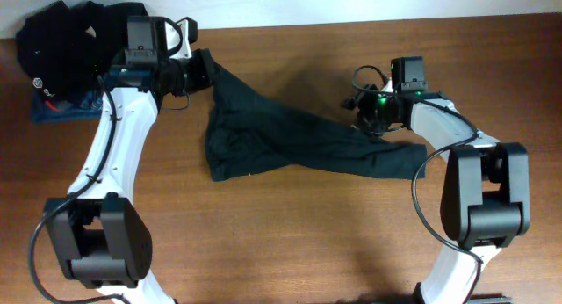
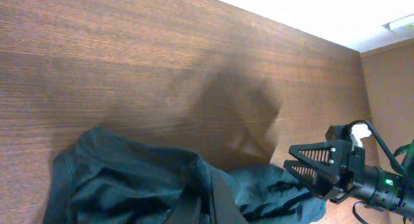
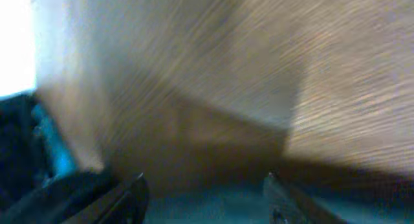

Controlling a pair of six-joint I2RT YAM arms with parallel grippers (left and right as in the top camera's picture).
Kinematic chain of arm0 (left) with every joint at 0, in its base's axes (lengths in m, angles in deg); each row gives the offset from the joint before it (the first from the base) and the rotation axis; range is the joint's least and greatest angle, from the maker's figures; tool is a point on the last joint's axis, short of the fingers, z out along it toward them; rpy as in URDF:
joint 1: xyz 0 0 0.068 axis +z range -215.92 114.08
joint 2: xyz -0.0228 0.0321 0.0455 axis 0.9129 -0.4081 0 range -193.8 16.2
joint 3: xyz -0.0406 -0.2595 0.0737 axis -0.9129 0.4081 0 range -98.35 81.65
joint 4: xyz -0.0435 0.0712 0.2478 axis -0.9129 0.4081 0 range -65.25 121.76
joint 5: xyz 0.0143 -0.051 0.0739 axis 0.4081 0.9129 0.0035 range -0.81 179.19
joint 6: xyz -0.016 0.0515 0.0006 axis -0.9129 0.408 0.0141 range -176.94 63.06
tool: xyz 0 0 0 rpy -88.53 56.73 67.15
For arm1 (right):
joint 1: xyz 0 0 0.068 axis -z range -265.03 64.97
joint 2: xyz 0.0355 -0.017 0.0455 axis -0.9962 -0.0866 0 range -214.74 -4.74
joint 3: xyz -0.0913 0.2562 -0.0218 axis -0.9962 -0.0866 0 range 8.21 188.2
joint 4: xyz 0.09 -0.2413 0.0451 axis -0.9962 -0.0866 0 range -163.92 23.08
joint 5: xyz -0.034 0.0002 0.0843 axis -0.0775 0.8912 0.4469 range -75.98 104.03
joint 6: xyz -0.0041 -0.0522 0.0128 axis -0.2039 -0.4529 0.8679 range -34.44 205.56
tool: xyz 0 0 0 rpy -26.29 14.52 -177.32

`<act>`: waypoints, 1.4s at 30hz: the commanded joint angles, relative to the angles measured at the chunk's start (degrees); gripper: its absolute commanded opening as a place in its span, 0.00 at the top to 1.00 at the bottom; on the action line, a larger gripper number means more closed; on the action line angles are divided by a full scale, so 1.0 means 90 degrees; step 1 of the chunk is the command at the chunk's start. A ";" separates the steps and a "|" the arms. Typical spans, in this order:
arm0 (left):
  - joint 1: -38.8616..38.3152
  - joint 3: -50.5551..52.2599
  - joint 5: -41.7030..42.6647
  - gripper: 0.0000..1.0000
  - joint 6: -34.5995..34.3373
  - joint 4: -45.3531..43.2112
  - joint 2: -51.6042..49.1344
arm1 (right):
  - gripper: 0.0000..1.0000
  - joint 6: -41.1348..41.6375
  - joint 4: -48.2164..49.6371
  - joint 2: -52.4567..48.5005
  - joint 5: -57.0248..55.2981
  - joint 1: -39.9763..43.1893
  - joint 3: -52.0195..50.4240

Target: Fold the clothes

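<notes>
The clothes [image 1: 290,141], one plain black garment, lie stretched in a crumpled band across the middle of the wooden table [image 1: 290,251]. At the band's upper left end my left gripper [image 1: 209,73] is shut on a corner of the cloth, which is raised high. In the left wrist view its fingers [image 2: 210,188] pinch a ridge of the fabric [image 2: 129,179]. My right gripper [image 1: 367,119] hovers over the garment's right part with its jaws wide apart. The blurred right wrist view shows dark cloth [image 3: 207,208] lying below the gap and nothing gripped.
A black ribbed garment with a round white logo [image 1: 53,45] is piled on a blue garment [image 1: 61,106] at the table's far left corner, just behind my left arm. The table's far edge [image 1: 351,23] runs along the top.
</notes>
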 commanded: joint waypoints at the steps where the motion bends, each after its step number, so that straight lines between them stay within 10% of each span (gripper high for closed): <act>1: 0.0027 -0.0143 -0.0032 0.99 -0.0032 0.0039 0.0194 | 0.34 -0.0440 -0.0262 0.0148 0.0610 0.0034 0.0352; 12: 0.0027 -0.0143 -0.0102 0.99 -0.0012 0.0061 0.0194 | 0.30 -0.0323 -0.2322 0.0398 -0.0797 -0.0440 0.0551; 42: 0.0027 -0.0143 -0.0102 0.99 -0.0012 0.0063 0.0194 | 0.26 0.0515 -0.0729 0.0335 0.0393 -0.0782 0.0051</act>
